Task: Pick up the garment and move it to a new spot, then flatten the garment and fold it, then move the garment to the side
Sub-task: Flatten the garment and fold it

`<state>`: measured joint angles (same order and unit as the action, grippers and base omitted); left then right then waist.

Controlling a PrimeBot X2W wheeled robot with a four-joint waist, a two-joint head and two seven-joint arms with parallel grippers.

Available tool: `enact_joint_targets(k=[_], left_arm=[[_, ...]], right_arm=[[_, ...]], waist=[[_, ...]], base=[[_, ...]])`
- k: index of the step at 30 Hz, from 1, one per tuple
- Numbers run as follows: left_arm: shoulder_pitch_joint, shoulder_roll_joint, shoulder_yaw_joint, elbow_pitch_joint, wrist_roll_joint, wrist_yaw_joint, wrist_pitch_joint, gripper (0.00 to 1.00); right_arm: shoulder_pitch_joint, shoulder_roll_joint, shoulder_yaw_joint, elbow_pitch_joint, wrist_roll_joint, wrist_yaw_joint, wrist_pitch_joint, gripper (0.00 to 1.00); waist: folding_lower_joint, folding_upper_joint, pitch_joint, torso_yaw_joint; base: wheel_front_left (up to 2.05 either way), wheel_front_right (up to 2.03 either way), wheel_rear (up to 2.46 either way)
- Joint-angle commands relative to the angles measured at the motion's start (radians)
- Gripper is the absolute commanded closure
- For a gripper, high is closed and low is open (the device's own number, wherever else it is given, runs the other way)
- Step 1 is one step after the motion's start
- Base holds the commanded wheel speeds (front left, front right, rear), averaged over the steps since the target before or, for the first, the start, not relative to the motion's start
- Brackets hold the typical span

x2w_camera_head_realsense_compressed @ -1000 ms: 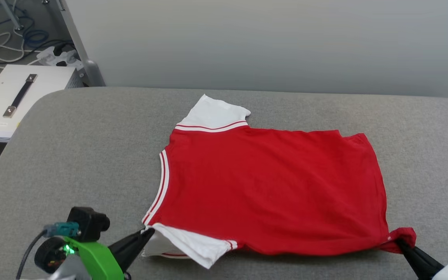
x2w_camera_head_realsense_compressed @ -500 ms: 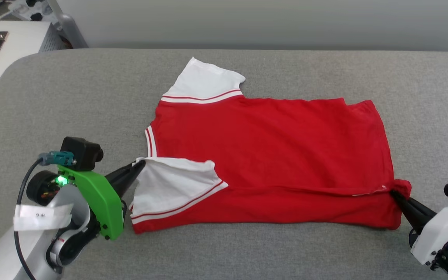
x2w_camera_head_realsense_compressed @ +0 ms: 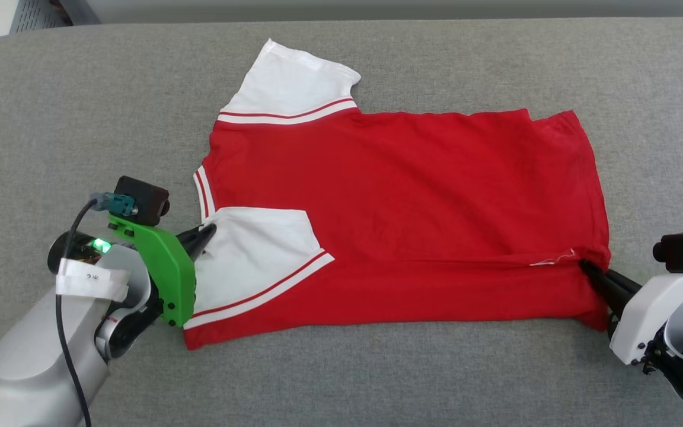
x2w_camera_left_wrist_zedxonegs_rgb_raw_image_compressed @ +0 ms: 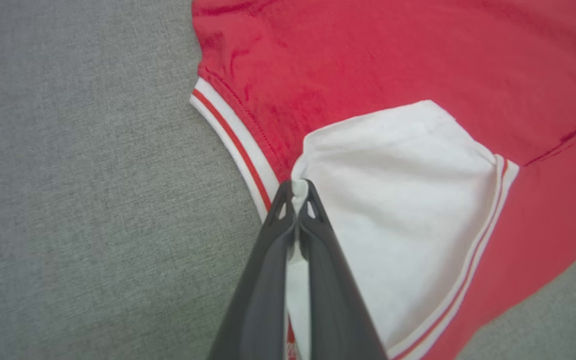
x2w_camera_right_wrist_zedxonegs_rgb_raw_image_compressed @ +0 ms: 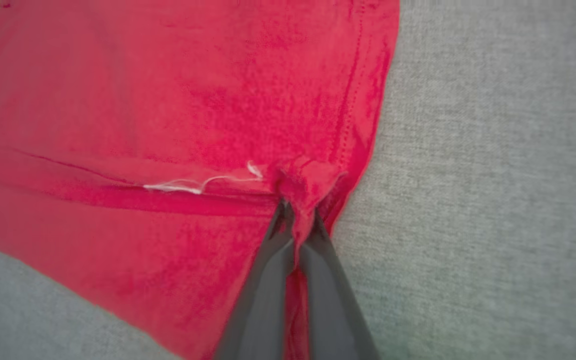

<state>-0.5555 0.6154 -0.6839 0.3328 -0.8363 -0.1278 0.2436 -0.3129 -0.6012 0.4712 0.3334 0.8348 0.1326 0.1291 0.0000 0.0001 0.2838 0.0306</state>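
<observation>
One shirt (x2w_camera_head_realsense_compressed: 407, 196) lies plain side up in the middle of the grey counter (x2w_camera_head_realsense_compressed: 80, 89), its near edge folded over. It looks light, soft and floppy, best held at corners. Of two pincers, the left pincer (x2w_camera_head_realsense_compressed: 206, 232) is clenched on the near white sleeve (x2w_camera_head_realsense_compressed: 252, 255), and the right pincer (x2w_camera_head_realsense_compressed: 587, 270) on the shirt's right hem corner.

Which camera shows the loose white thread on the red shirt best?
The right wrist view: the thread lies large and sharp along the fold, just left of the right end effector pinching the garment. The head view shows it as a tiny pale line. The left wrist view faces the white sleeve.
</observation>
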Motion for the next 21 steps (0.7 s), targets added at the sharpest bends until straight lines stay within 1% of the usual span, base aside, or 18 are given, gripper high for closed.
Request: enact_joint_targets(k=[1,2,7,11,13,18,19,21], left_arm=[[-0.033,-0.012,-0.013,0.026,0.008,-0.003,-0.017,0.06],[-0.043,-0.02,-0.017,0.049,0.012,-0.003,-0.03,0.0],[-0.071,-0.065,-0.043,0.156,0.028,-0.003,-0.12,0.0],[-0.061,-0.091,-0.031,0.218,0.018,-0.001,-0.188,0.0],[-0.047,-0.099,-0.019,0.234,0.009,0.009,-0.217,0.0],[0.012,-0.123,0.019,0.217,-0.038,0.055,-0.259,0.0],[0.046,-0.128,0.036,0.191,-0.065,0.084,-0.258,0.0],[0.083,-0.124,0.044,0.151,-0.078,0.121,-0.25,0.0]], right_arm=[[-0.013,0.009,-0.002,0.019,-0.008,-0.002,0.006,0.0],[-0.016,0.012,-0.003,0.026,-0.01,-0.002,0.006,0.0],[-0.027,0.027,-0.002,0.047,-0.013,-0.002,0.007,0.0],[-0.018,0.029,-0.006,0.047,-0.022,-0.002,0.004,0.0],[-0.009,0.025,-0.006,0.037,-0.036,-0.002,0.004,0.0],[0.04,0.022,-0.048,0.003,-0.063,-0.002,0.042,0.0],[0.064,0.024,-0.076,-0.016,-0.089,-0.002,0.063,0.0],[0.093,0.034,-0.108,-0.04,-0.113,-0.002,0.097,0.0]], waist=[[0.0,-0.0001,0.004,0.004],[0.0,-0.0001,0.004,0.006],[0.0,-0.0001,-0.027,0.009],[0.0,-0.0001,-0.075,0.009],[0.0,-0.0001,-0.1,0.009],[0.0,-0.0001,-0.162,0.014],[0.0,-0.0001,-0.183,0.017],[0.0,-0.0001,-0.199,0.019]], base=[[0.0,0.0,0.0],[0.0,0.0,0.0],[0.0,0.0,0.0],[0.0,0.0,0.0],[0.0,0.0,0.0],[0.0,0.0,0.0],[0.0,0.0,0.0],[0.0,0.0,0.0]])
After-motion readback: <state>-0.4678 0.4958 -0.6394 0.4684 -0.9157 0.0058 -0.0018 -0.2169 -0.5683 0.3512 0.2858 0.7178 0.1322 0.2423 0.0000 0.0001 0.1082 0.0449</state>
